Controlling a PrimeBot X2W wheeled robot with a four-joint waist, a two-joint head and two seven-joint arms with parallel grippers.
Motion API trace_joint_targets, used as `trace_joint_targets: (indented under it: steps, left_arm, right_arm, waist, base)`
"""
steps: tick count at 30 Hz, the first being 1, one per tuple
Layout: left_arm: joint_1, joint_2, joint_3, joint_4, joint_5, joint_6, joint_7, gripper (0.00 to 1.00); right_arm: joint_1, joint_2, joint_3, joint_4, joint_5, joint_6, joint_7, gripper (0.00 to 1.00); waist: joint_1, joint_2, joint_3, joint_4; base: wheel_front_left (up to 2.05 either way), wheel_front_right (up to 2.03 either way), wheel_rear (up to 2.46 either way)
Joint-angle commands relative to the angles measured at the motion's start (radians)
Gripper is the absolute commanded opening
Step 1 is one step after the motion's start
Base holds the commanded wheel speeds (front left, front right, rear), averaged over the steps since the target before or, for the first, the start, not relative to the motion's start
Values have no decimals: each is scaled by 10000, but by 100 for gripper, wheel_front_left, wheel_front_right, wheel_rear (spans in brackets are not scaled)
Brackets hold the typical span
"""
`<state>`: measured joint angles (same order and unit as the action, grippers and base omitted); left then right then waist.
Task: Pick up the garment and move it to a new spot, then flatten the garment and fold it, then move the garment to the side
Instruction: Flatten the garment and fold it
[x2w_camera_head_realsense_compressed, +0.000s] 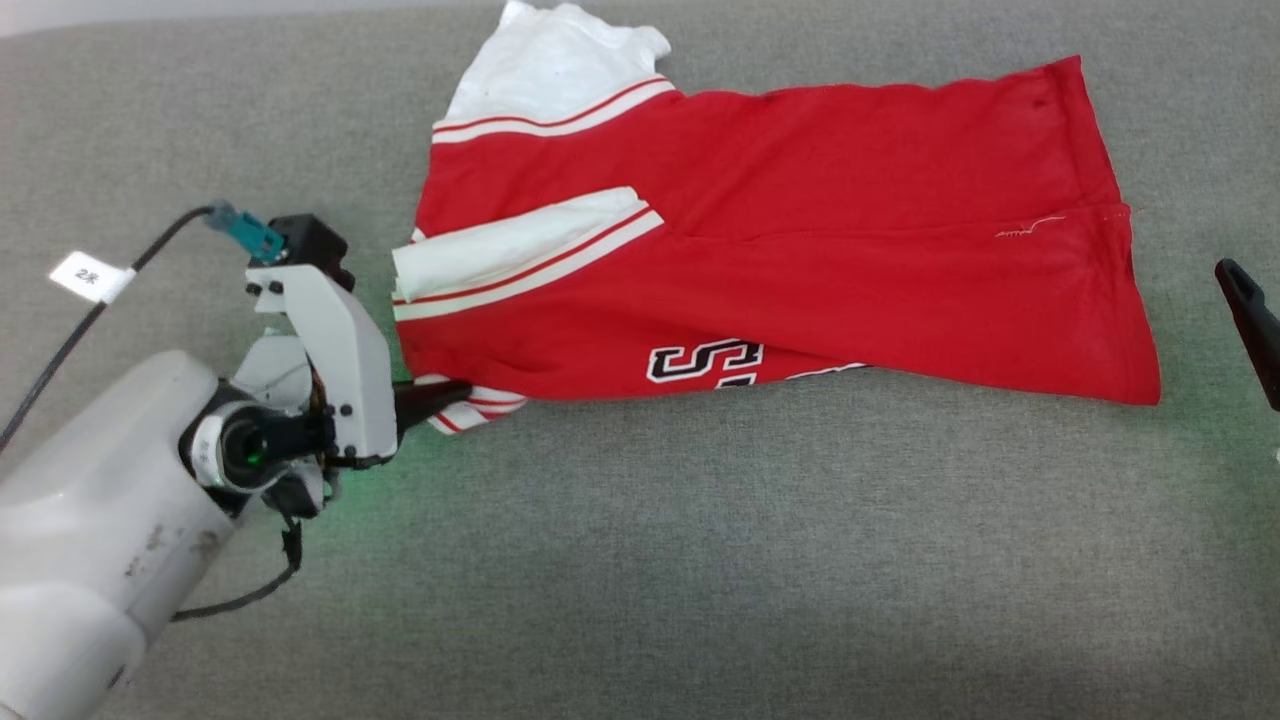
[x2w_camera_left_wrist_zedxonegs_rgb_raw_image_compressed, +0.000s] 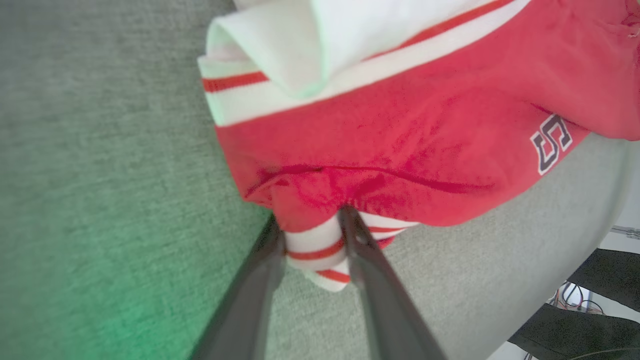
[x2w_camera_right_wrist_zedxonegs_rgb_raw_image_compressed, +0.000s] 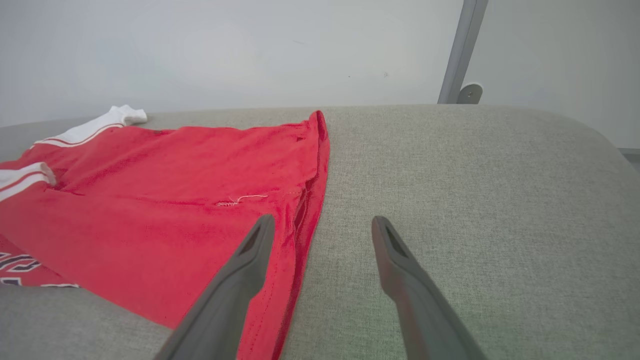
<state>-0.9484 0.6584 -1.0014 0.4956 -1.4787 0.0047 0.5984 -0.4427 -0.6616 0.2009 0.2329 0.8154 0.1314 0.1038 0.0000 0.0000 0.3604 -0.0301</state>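
The left forearm (x2w_camera_head_realsense_compressed: 90, 560) is a scuffed, pale white shell ending in a light grey bracket (x2w_camera_head_realsense_compressed: 340, 340) with dark screws (x2w_camera_head_realsense_compressed: 276, 288), a black lens (x2w_camera_head_realsense_compressed: 245, 447) lit green, a teal plug (x2w_camera_head_realsense_compressed: 245, 232) and a black cable (x2w_camera_head_realsense_compressed: 75, 335) bearing a white tag (x2w_camera_head_realsense_compressed: 90, 277), while the fingers (x2w_camera_right_wrist_zedxonegs_rgb_raw_image_compressed: 225, 295) are long, dark grey and tapered.

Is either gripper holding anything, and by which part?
The left gripper brackets the striped trim of the red jersey; whether it is clamped cannot be told. The right gripper is open, empty.
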Motion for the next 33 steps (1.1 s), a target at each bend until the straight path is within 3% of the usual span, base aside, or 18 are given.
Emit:
trace_joint_targets:
  steps: [1, 5, 15, 21, 22, 23, 24, 33]
  left_arm:
    - [276, -479, -220, 165, -55, -200, 31, 0]
    - [187, -608, -183, 414, 42, -512, -143, 0]
    - [-234, -1089, -502, 297, 757, -1010, -532, 0]
    - [-319, -1513, -509, 464, 809, -1191, -820, 0]
    - [-321, -1560, -504, 517, 821, -1212, -889, 0]
    - [-321, -1602, -499, 572, 830, -1229, -948, 0]
    - [-316, -1643, -509, 626, 844, -1257, -1001, 0]
    - [151, -1306, -312, 487, 658, -1365, -1661, 0]
  right_arm:
    - [-19, -93, -2, -105, -37, -16, 139, 100]
    - [57, -435, 249, -239, 103, -16, 1139, 100]
    - [-1032, -1135, 1395, -136, -224, -16, 5968, 100]
    - [-1504, -708, 1667, 570, -567, -16, 6848, 100]
    - [-1480, -627, 1730, 719, -601, -16, 6923, 83]
    - [-1436, -576, 1774, 828, -614, -16, 6933, 33]
    - [-1411, -556, 1811, 901, -621, -16, 6915, 0]
    - [-692, -888, 1432, 723, -38, -16, 6424, 0]
  waist:
    - [0, 0, 81, -52]
    - [0, 0, 37, 144]
    - [0, 0, 149, 776]
    - [0, 0, 214, 997]
    - [0, 0, 207, 1019]
    - [0, 0, 188, 1044]
    - [0, 0, 162, 1060]
    - [0, 0, -625, 991]
  base:
    - [0, 0, 0]
    - [0, 0, 0]
    - [0, 0, 0]
    - [0, 0, 0]
    - [0, 0, 0]
    - [0, 0, 0]
    - [0, 0, 0]
    - [0, 0, 0]
